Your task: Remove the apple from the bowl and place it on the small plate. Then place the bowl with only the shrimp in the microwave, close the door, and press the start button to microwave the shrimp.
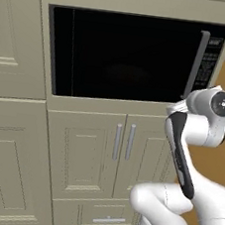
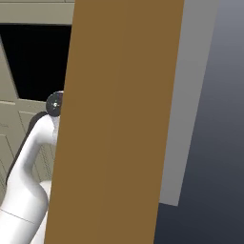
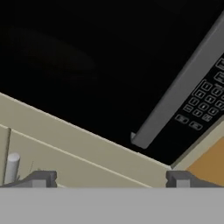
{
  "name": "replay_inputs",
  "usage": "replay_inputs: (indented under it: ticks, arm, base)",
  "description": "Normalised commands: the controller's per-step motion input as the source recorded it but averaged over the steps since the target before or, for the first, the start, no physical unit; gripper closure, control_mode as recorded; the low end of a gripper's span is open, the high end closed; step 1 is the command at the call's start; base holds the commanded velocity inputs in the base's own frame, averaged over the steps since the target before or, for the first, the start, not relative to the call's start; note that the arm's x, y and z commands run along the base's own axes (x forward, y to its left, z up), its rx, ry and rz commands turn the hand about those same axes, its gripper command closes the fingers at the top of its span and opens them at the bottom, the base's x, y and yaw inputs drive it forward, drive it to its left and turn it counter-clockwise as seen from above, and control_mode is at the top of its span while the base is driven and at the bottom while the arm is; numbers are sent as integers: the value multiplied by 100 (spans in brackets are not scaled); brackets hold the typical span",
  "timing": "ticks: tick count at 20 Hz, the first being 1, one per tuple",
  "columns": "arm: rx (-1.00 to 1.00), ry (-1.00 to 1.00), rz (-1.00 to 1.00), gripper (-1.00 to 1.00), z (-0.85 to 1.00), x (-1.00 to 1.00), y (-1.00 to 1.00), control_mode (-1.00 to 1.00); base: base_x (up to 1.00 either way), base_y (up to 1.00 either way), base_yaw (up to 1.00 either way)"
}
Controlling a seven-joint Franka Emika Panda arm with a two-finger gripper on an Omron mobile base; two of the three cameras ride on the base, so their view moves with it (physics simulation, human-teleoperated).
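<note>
**Tool open at shut microwave**

Hand view: tool [image 3: 111,179] open wide, tips at bottom left & right, nothing betw. them. Above it, beige cabinet rail [image 3: 87,148] runs diagonally. Door [image 3: 78,65] fills top, shut; grey handle [image 3: 179,94] slants upper right, keypad [image 3: 203,103] beside it. Left base view: microwave [image 1: 131,57] upper centre, arm [image 1: 190,144] lower right. Right base view: brown panel [image 2: 119,119] mid-frame.

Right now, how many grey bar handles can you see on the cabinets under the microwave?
3: two upright handles side by side on the cabinet doors below the microwave, one horizontal handle on the drawer beneath. The arm may hide others.
</note>
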Motion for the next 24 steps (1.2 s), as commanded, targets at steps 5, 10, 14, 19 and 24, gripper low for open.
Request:
replay_inputs:
  ticks: [5, 10, 14, 19, 24]
  arm:
    - [1, 1, 0, -100, 0, 6, -6, -100]
    - [6, -4, 0, -100, 0, 3, -43, -100]
    - [1, -37, 17, -100, 0, 0, -44, -100]
    - [-3, -43, 30, -100, -2, -10, -18, -100]
    - [0, 0, 13, -100, 0, -9, -27, -100]
  base:
    - [0, 0, 0]
    - [0, 0, 0]
    - [0, 0, 0]
    - [0, 0, 0]
    - [0, 0, 0]
